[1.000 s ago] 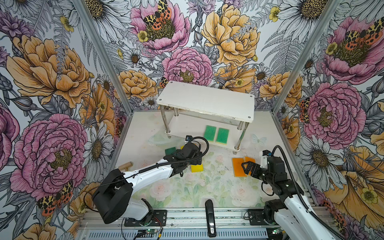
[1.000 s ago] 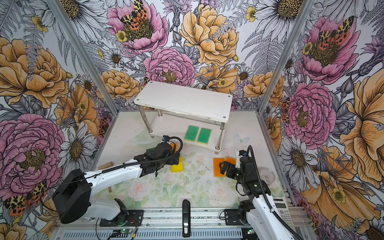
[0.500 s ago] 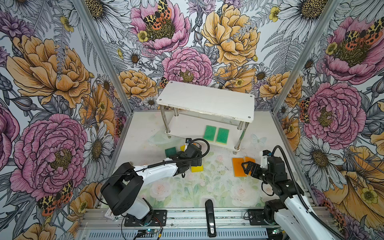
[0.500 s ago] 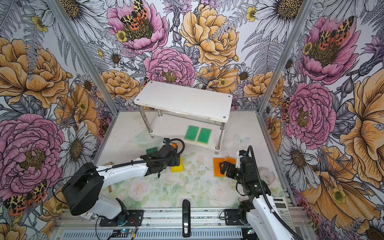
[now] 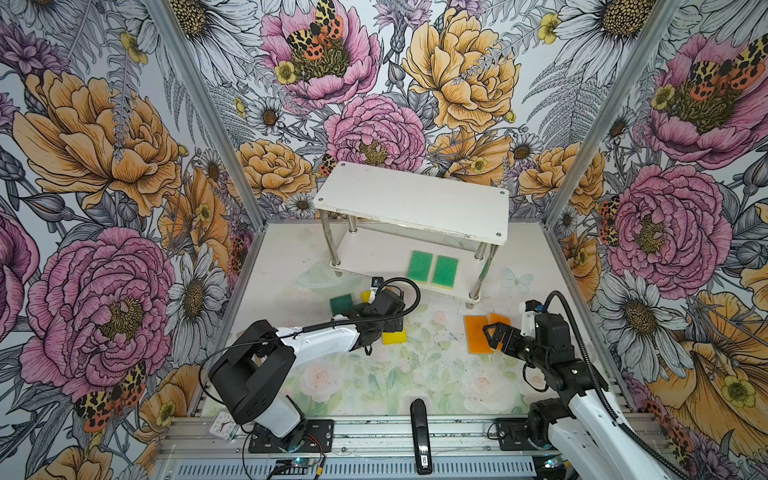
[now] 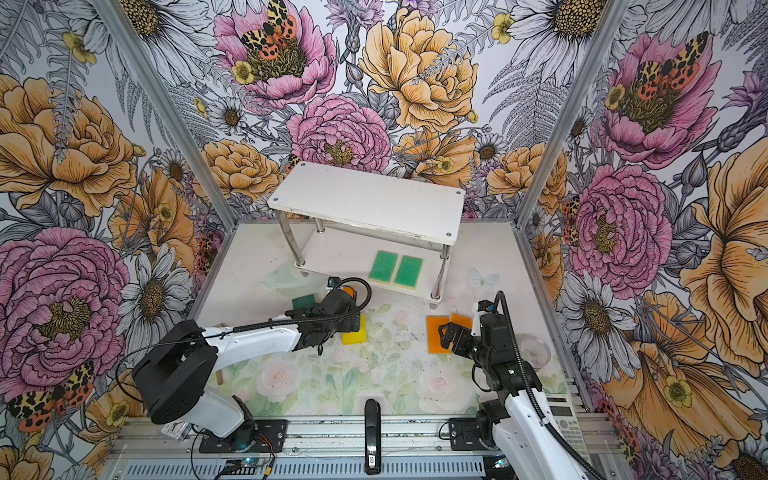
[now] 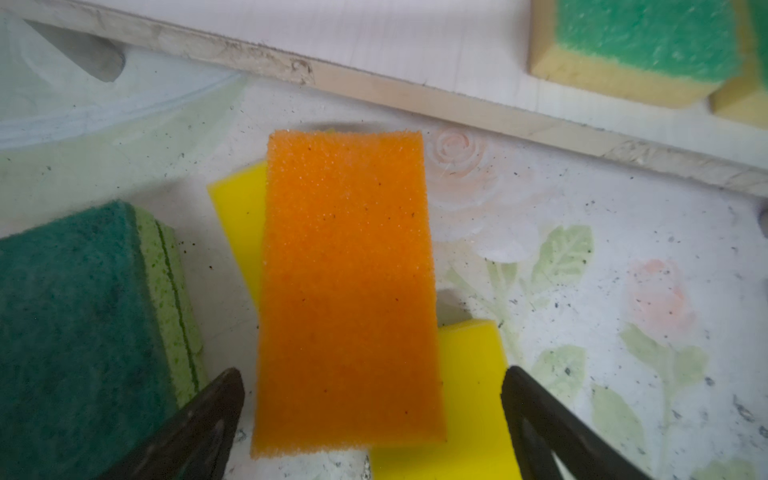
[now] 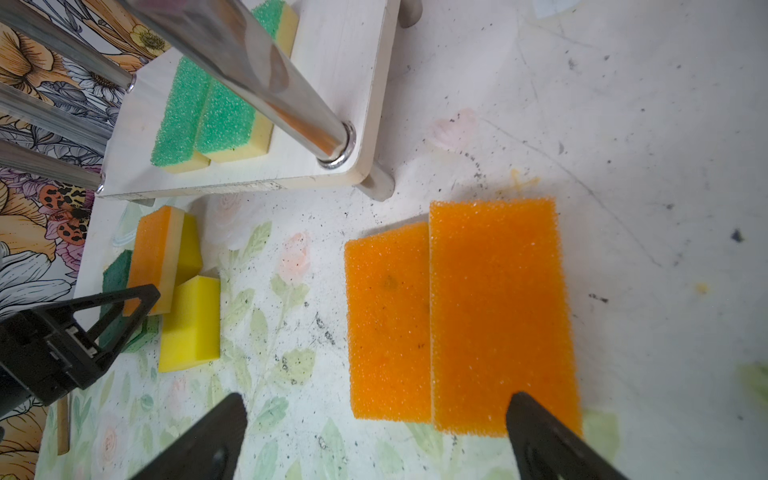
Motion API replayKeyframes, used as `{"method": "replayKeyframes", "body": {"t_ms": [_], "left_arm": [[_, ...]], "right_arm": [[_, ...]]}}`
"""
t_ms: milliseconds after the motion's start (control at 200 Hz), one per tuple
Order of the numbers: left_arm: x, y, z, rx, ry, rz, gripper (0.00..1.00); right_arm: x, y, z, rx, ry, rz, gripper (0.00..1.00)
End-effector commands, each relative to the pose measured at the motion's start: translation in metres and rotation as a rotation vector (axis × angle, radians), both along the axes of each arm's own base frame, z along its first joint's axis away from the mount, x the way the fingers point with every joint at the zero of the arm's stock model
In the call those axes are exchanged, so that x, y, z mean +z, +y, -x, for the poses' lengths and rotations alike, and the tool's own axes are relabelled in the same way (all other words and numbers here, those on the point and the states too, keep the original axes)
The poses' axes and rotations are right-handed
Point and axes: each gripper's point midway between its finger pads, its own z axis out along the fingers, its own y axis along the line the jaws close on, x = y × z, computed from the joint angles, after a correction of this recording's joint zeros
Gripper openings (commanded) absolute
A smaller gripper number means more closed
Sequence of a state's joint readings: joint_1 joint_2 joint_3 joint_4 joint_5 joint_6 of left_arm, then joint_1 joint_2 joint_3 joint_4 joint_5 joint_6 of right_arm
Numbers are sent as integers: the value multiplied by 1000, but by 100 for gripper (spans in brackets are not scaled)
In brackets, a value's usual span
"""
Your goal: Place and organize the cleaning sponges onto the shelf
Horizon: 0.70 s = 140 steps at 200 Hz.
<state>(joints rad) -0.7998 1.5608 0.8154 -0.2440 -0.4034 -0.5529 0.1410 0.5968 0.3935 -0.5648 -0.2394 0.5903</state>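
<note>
My left fingers [image 7: 195,432] stood wide, flanking an orange sponge [image 7: 345,291] that lay on a yellow sponge [image 7: 469,395]. My right fingers [image 8: 544,440] gaped wide over a second orange sponge [image 8: 498,311]

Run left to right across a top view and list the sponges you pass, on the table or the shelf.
dark green sponge → yellow sponge → light green sponge → second light green sponge, both on the shelf → orange sponge → second orange sponge

Left fingers [image 7: 199,430] spread, apparently empty; right fingers [image 8: 544,442] spread
</note>
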Motion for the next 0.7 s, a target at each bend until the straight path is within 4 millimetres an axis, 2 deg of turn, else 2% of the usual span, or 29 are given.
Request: {"method": "replayKeyframes", "body": {"t_ms": [0, 696], "left_arm": [[10, -2, -14, 41, -38, 27, 96], [-4, -5, -16, 47, -18, -51, 87]], "right_arm": [[7, 0, -3, 4, -32, 7, 100], [9, 0, -5, 4, -32, 12, 100]]}}
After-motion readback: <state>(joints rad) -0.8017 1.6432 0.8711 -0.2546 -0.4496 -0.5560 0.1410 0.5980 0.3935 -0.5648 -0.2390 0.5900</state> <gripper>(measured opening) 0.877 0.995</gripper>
